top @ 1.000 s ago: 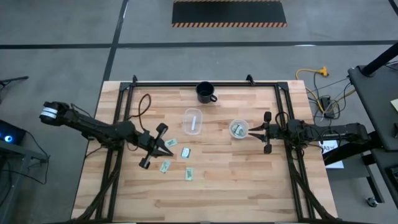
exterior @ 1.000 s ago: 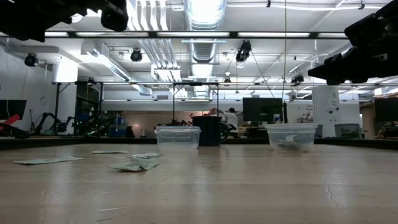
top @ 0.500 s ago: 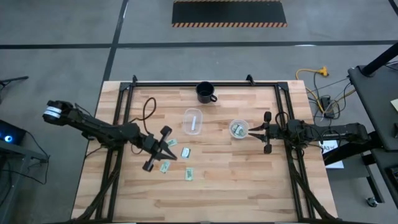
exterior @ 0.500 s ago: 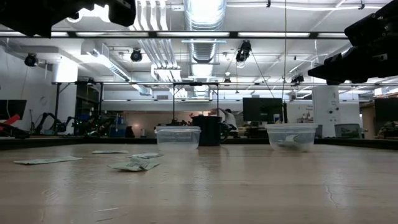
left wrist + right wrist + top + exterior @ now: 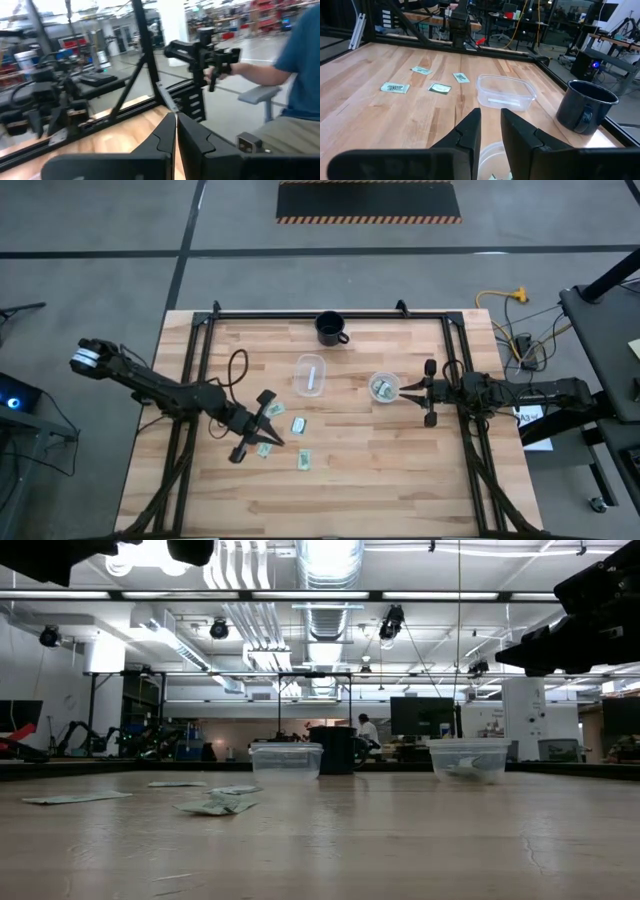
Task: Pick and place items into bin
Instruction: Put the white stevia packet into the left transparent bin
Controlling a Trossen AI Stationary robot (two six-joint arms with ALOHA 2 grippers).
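Right claw (image 5: pixel 404 391) beside round cup (image 5: pixel 384 387) holding packets (image 5: pixel 381 389).

two thin black arms with many joints. the left arm (image 5: pixel 150 385) has a white band near its far end and a black cable looping beside it. each gripper has two dark pointed fingers (image 5: pixel 467 131).
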